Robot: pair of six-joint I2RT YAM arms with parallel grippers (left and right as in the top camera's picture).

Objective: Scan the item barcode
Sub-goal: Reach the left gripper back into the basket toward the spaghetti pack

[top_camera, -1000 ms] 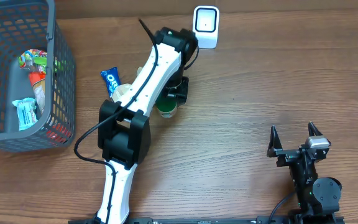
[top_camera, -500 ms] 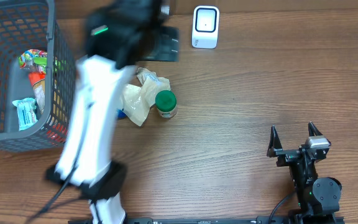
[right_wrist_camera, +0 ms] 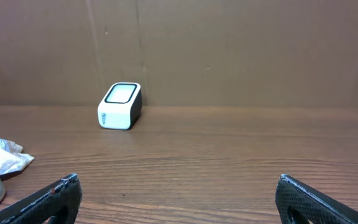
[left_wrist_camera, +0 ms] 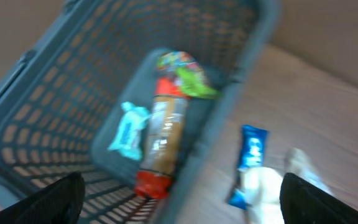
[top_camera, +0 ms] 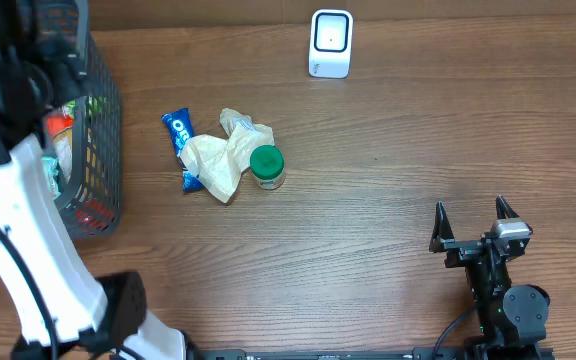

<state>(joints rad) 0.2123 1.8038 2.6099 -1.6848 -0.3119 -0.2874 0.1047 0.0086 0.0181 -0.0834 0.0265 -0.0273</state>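
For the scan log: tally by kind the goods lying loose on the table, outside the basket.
blue snack packet: 1
crumpled pale bag: 1
green-lidded jar: 1
Total: 3

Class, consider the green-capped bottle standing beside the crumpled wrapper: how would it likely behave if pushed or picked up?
The green-capped bottle looks rigid, so it should probably keep its shape when squeezed. It stands upright and is round, so a high push may tip it and set it rolling. The crumpled wrapper right beside it might shift too.
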